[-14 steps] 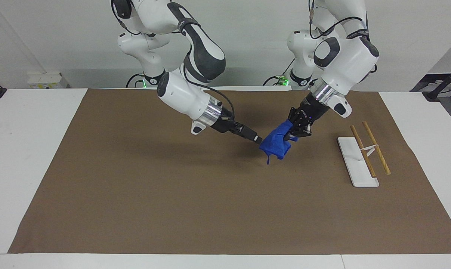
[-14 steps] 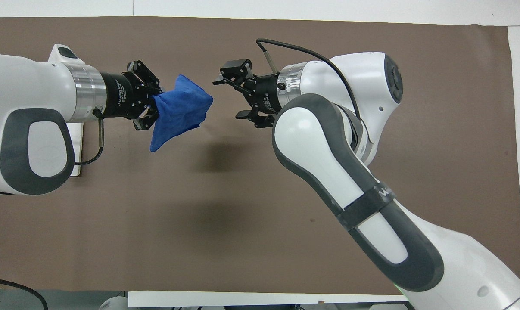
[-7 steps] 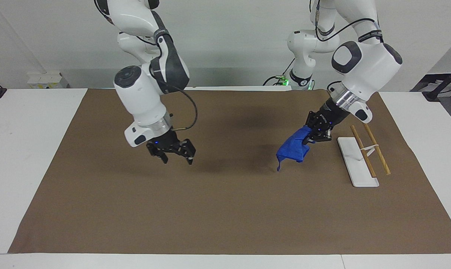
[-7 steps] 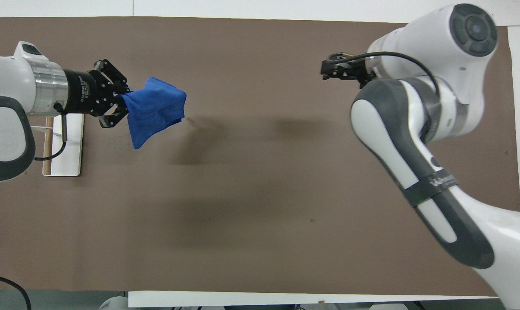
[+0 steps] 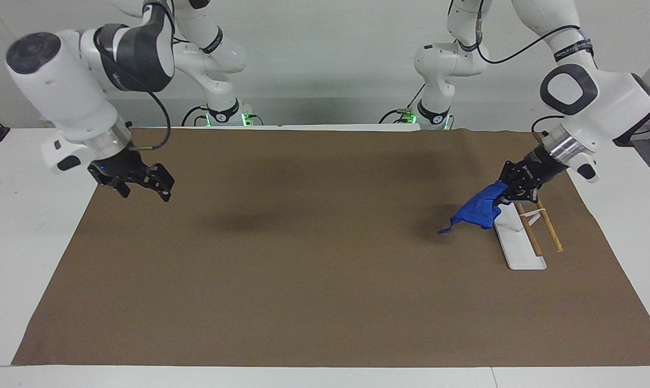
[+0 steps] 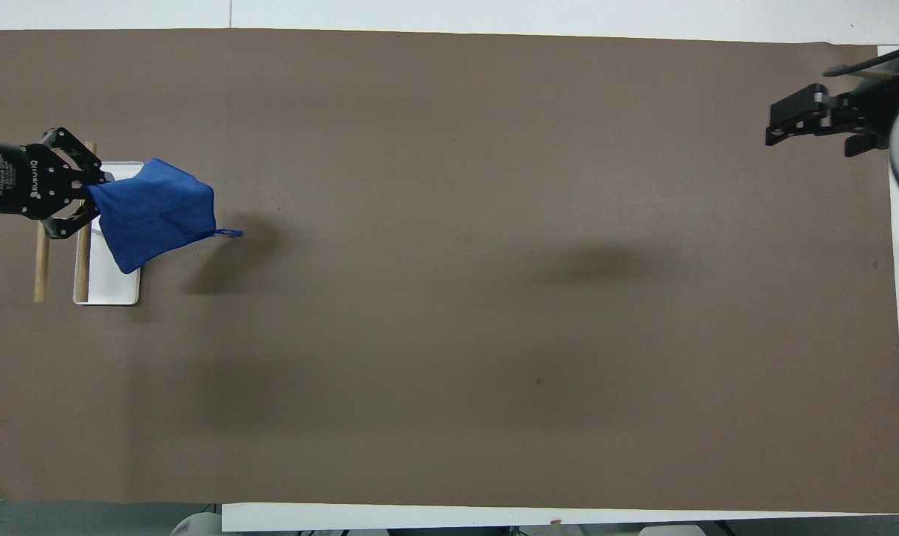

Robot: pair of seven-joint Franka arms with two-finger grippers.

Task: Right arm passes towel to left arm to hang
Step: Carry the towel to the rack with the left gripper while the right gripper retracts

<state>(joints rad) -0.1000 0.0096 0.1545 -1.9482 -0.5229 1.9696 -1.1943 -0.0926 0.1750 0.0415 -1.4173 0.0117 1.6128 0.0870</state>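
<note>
The bright blue towel (image 5: 478, 212) hangs bunched from my left gripper (image 5: 501, 196), which is shut on one edge of it and holds it in the air over the rack's white base (image 5: 518, 249). The towel's thin loop (image 5: 444, 230) trails from its free corner. In the overhead view the left gripper (image 6: 91, 195) holds the towel (image 6: 155, 212) over the base (image 6: 114, 286), with the loop (image 6: 229, 233) sticking out. My right gripper (image 5: 141, 183) is open and empty, raised over the mat's edge at the right arm's end; it also shows in the overhead view (image 6: 814, 126).
The rack has two wooden rods (image 5: 551, 233) on a white bracket above its base, at the left arm's end of the table. In the overhead view the rods (image 6: 41, 268) lie beside the base. A brown mat (image 5: 314, 280) covers the table.
The left gripper has carried the towel from the middle of the mat to over the rack. The right arm has swung away to its own end, its gripper open and empty.
</note>
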